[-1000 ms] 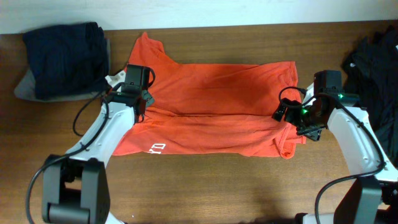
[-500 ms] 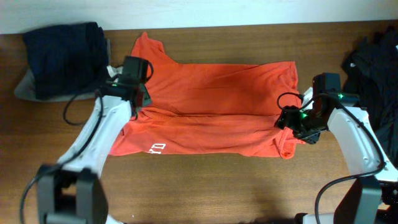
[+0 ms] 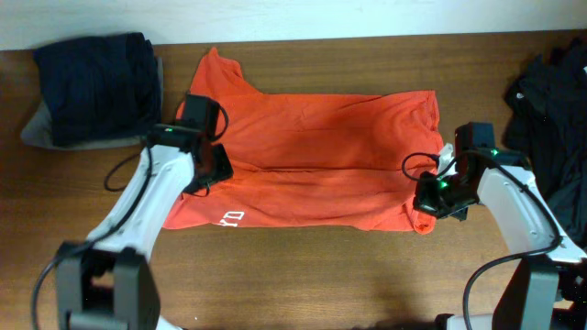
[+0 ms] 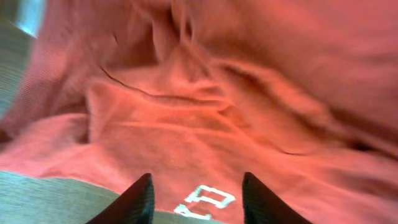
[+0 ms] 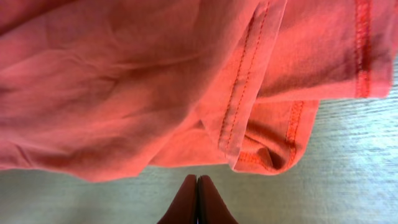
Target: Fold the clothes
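Note:
The orange-red T-shirt of the clothes lies on the wooden table, folded lengthwise, with white lettering near its front left edge. My left gripper hovers over the shirt's left part. In the left wrist view its fingers stand apart over the fabric and hold nothing. My right gripper is at the shirt's front right corner. In the right wrist view its fingers are pressed together over bare table, just short of the stitched hem, with no cloth between them.
A folded navy garment rests on a grey one at the back left. A heap of black clothing lies at the right edge. Bare wood runs along the table's front.
The left gripper has opened and slid toward the front over the shirt's left side. The right gripper has gone from open to shut and shifted toward the shirt's front right corner.

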{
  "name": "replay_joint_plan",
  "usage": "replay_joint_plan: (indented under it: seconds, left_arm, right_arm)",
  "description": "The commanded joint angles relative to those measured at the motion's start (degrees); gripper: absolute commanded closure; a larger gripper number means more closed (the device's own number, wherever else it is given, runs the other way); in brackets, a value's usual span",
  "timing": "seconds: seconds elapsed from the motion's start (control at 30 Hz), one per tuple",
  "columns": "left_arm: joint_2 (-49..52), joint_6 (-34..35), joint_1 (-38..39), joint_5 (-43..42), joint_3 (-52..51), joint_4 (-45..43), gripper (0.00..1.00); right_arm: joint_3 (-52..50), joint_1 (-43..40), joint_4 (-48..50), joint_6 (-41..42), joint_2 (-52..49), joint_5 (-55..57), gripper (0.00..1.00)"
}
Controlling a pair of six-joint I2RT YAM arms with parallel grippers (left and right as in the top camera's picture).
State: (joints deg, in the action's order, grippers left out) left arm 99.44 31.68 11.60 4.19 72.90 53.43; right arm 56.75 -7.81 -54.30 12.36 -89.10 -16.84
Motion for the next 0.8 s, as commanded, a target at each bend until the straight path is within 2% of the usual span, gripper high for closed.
replay_joint_plan:
  seconds: [0.0, 0.37, 0.77]
  left_arm:
    - [4.5, -0.6, 0.1, -1.4, -0.9, -0.8, 0.59]
    - [14.5, -1.6, 0.1, -1.4, -0.9, -3.9, 0.61]
    - [15.2, -1.8, 0.1, -1.4, -0.9, -5.6, 0.61]
  right_arm:
    - [-2.1, 0.4, 1.3, -0.3, 0.5, -1.1, 0.96]
    - [-3.3, 0.4, 3.0, -0.3, -1.5, -1.7, 0.96]
    - [-3.3, 0.4, 5.8, -0.3, -9.7, -2.0, 0.96]
